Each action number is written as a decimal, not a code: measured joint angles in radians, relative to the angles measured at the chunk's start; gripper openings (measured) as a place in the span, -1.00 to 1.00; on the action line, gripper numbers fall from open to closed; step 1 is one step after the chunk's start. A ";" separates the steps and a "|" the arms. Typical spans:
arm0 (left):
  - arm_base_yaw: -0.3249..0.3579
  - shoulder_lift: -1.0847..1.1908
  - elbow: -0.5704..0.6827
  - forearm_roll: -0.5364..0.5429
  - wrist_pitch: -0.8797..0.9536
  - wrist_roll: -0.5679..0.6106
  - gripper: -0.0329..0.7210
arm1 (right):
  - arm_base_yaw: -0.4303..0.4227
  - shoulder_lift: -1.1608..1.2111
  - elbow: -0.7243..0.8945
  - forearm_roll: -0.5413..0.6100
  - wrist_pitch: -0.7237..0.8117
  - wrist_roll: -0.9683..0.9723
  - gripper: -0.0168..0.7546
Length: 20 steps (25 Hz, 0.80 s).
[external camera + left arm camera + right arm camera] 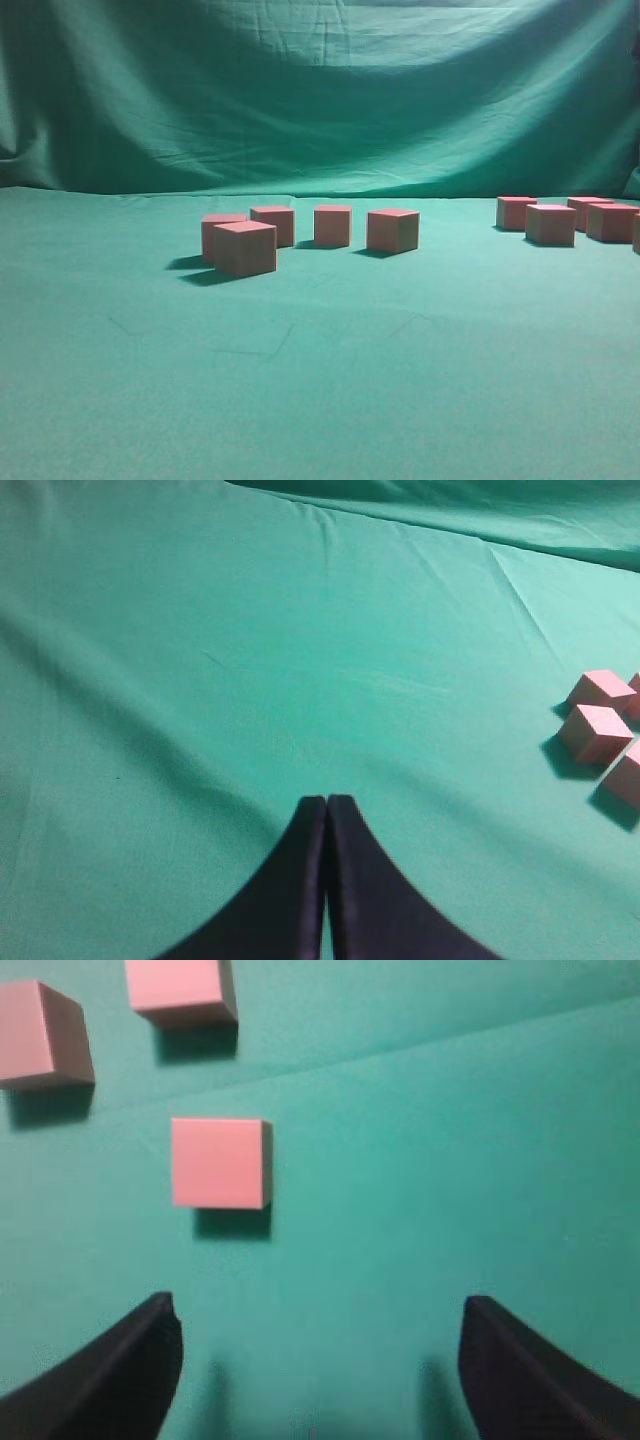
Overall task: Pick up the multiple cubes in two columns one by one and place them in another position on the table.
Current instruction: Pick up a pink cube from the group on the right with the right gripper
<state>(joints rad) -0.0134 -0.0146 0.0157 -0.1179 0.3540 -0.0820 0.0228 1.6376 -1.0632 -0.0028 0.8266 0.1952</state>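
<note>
Several reddish-pink cubes stand on the teal table (320,380). One group sits left of centre, with the nearest cube (245,248) in front and another cube (393,230) at its right end. A second group stands at the far right, around one cube (551,224). Neither gripper shows in the exterior view. My left gripper (327,802) is shut and empty over bare cloth, with cubes (595,732) at the right edge of its view. My right gripper (318,1310) is open and empty above the cloth. One cube (220,1163) lies ahead of its left finger, and two more cubes (180,990) lie farther off.
A draped green cloth backdrop (320,90) closes off the far side of the table. Bare wrinkled cloth fills the foreground and the left side in the exterior view.
</note>
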 joint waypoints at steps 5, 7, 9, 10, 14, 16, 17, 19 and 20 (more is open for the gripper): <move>0.000 0.000 0.000 0.000 0.000 0.000 -0.91 | 0.000 0.092 0.000 0.047 -0.093 -0.078 0.50; 0.000 0.000 0.000 0.000 0.000 0.000 -0.91 | 0.000 0.114 -0.005 0.062 -0.109 -0.108 0.50; 0.000 0.000 0.000 0.000 0.000 0.000 -0.91 | 0.000 0.137 -0.015 0.072 -0.130 -0.134 0.50; 0.000 0.000 0.000 0.000 0.000 0.000 -0.91 | 0.000 0.147 -0.022 0.076 -0.137 -0.145 0.50; 0.000 0.000 0.000 0.000 0.000 0.000 -0.91 | 0.002 0.179 -0.045 0.080 -0.161 -0.161 0.50; 0.000 0.000 0.000 0.000 0.000 0.000 -0.91 | 0.011 0.190 -0.049 0.080 -0.175 -0.165 0.50; 0.000 0.000 0.000 0.000 0.000 0.000 -0.91 | 0.018 0.195 -0.050 0.080 -0.178 -0.168 0.50; 0.000 0.000 0.000 0.000 0.000 0.000 -0.91 | 0.031 0.205 -0.051 0.080 -0.185 -0.172 0.31; 0.000 0.000 0.000 0.000 0.000 0.000 -0.91 | 0.039 0.207 -0.051 0.080 -0.185 -0.172 0.18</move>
<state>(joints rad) -0.0134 -0.0146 0.0157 -0.1179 0.3540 -0.0820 0.0621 1.8442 -1.1140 0.0776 0.6419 0.0228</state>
